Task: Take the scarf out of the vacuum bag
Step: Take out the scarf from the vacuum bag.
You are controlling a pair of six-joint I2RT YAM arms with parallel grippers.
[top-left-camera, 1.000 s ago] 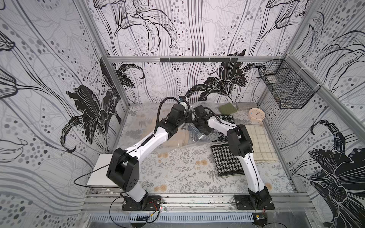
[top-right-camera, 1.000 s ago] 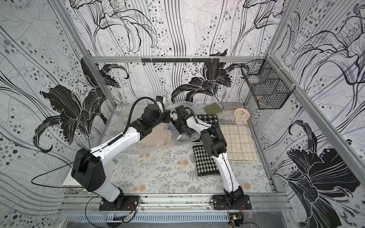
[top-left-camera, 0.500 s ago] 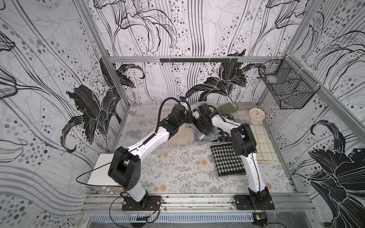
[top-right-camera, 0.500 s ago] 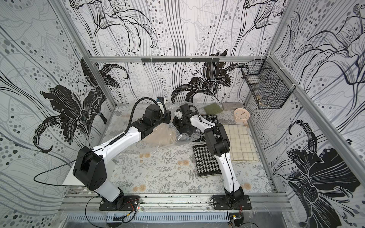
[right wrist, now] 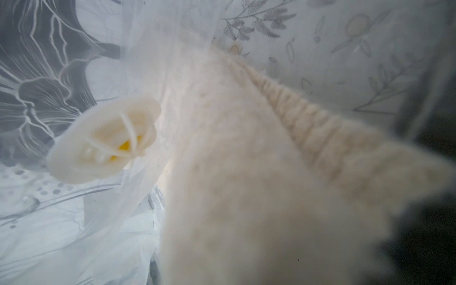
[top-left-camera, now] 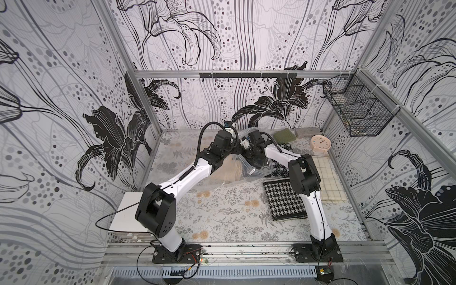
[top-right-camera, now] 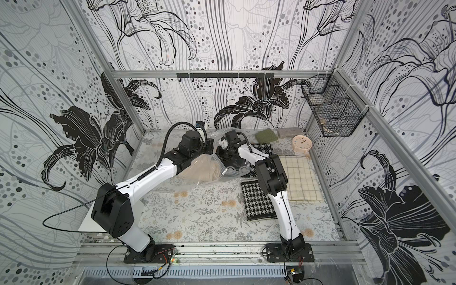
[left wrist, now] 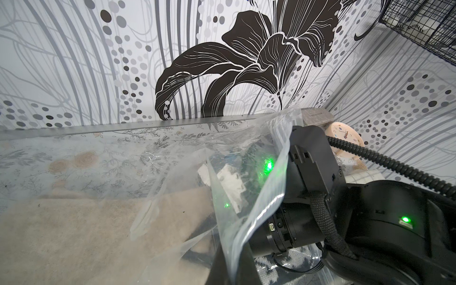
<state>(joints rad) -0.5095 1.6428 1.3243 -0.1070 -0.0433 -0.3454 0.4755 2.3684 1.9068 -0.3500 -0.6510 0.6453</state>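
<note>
Where the floral worktop (top-left-camera: 222, 217) met the back wall, the vacuum bag (top-left-camera: 249, 171) lay crumpled between the two arms, its clear crinkly film partly raised off the surface. Inside it sat the scarf (top-left-camera: 228, 170), a cream, fuzzy knit whose ribbed edge showed close up in the right wrist view. Beside the knit in that view hung the bag's round white valve disc (right wrist: 103, 140), spoked like a wheel, with a yellow spot at its centre.

The left pincer (top-left-camera: 237, 148) was pressed together on the bag's lifted rim, whose zip strip ran across the left wrist view. The right pincer (top-right-camera: 230, 160) reached down into the bag's mouth, a dark shape behind the film. Whether it was spread could not be told.

Toward the right arm, a black-and-white houndstooth cloth (top-left-camera: 283, 199) lay folded flat just beside the bag, and a second houndstooth piece (top-left-camera: 280, 170) lay partly under the film. Beyond them lay a cream checked cloth (top-left-camera: 325, 177). Along the back stood a folded green cloth (top-left-camera: 283, 135), a grey block (top-left-camera: 307, 132) and a round pink clock (top-left-camera: 320, 143). A black wire basket (top-left-camera: 357, 111) hung on the right wall.
</note>
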